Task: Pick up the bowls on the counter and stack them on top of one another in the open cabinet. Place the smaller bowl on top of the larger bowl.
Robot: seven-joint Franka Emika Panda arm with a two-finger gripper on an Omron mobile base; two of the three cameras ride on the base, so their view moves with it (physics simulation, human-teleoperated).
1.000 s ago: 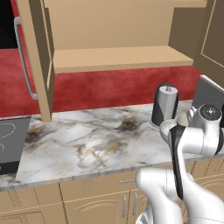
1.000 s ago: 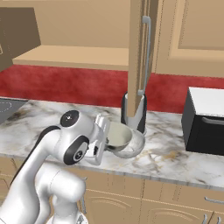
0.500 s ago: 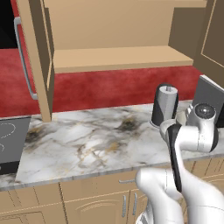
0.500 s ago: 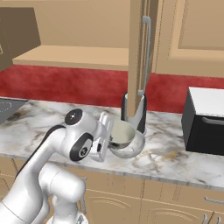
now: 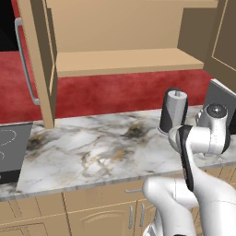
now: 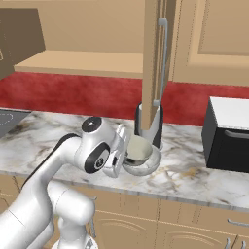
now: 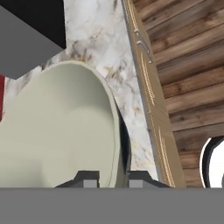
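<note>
Left base view: the white-grey veined marble counter (image 5: pixel 101 147) runs bare from the dark cooktop (image 5: pixel 9 147) at the left to the black-and-silver cylindrical appliance (image 5: pixel 173 110) at the right. The robot's white arm (image 5: pixel 198 143) stands in front of the counter's right end, near its front edge. Above, the light tan wooden wall cabinet (image 5: pixel 124 62) is open, its flat shelf bare, and its door (image 5: pixel 39 60) with the long silver bar handle swings out at the left.

Right base view: the two-finger gripper (image 6: pixel 127 156) sits at the rim of the small plain beige-grey bowl with a cream inside (image 6: pixel 140 150). That bowl is held tilted over the wider marbled grey-white bowl (image 6: pixel 146 166), which sits on the counter just in front of the cylindrical appliance, near the front edge. A black box-shaped appliance (image 6: pixel 227 136) stands to the right, apart from the bowls. A cabinet door (image 6: pixel 156 63) hangs above the appliance.

Hand view: the jaws are pinched on the thin rim of the small bowl, one dark fingertip (image 7: pixel 87 178) inside it and one outside. Beyond the rim lie marble, the counter's edge, then the wooden plank floor (image 7: pixel 188 65).
</note>
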